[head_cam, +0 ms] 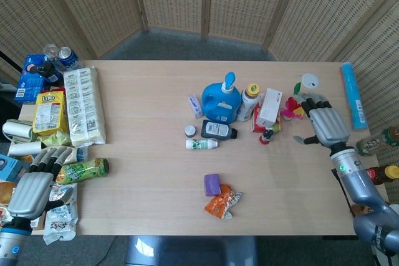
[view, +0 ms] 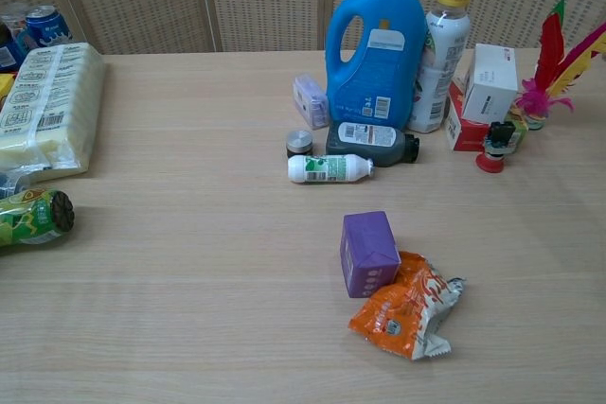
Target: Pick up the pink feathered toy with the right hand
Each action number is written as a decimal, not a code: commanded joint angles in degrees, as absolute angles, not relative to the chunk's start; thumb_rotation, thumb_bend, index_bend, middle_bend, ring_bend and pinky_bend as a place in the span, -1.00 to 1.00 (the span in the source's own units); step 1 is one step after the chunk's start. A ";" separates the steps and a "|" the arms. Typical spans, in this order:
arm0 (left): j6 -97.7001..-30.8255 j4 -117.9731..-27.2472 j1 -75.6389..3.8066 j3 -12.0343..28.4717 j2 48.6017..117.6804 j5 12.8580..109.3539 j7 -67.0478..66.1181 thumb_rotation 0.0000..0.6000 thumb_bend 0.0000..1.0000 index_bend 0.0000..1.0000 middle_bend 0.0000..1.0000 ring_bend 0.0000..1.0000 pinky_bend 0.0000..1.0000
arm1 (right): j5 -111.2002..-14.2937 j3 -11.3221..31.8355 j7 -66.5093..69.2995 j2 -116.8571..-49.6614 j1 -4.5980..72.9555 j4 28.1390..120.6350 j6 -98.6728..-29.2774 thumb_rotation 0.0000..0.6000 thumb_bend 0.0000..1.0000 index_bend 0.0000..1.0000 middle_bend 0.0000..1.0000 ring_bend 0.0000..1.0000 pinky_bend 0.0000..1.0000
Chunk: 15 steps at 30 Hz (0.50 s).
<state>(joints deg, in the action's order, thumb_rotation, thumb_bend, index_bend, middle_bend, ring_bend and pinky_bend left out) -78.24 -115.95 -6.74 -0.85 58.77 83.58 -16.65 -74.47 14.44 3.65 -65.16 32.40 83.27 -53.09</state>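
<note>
While hovering over the right part of the counter (head_cam: 143,172), right hand (head_cam: 326,124) palm down, fingers (head_cam: 310,101) spread apart, holding nothing, tips reaching over the feathers in the head view; touching or just above, cannot tell. Pink feathered toy (view: 547,78) upright on the counter at far right, just right of the white box (view: 490,82) and red box (view: 461,120), red, yellow and green feathers sticking up, pink fluff at base. Small red-and-black figure (view: 495,147) just near-left of toy. White cup (head_cam: 310,81) just beyond the toy, blue tube (head_cam: 351,95) lying at right counter edge. Left hand (head_cam: 32,189) low at near-left corner, fingers apart, empty, over snack packets beside the green can (head_cam: 81,171). Centre cluster: blue detergent jug (view: 376,47), yellow-capped bottle (view: 438,44) right of it, dark bottle (view: 371,144) and white bottle (view: 329,168) lying in front. Purple box (view: 367,253) touching the orange snack bag (view: 405,307) nearer the camera. Long cracker pack (head_cam: 83,105) at left.
</note>
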 commanded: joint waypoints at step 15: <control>-78.84 -117.77 -6.65 -1.05 58.61 82.47 -18.84 1.00 -0.25 -1.00 -1.00 -1.00 -1.00 | -81.45 11.10 16.58 -76.79 44.36 57.84 -40.83 0.78 -0.67 -1.00 -1.00 -1.00 -1.00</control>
<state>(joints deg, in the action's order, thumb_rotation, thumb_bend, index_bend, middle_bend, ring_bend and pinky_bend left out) -78.82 -117.75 -6.66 -1.03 58.62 82.48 -18.82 -80.22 12.08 14.39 -74.51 42.46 61.37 -42.66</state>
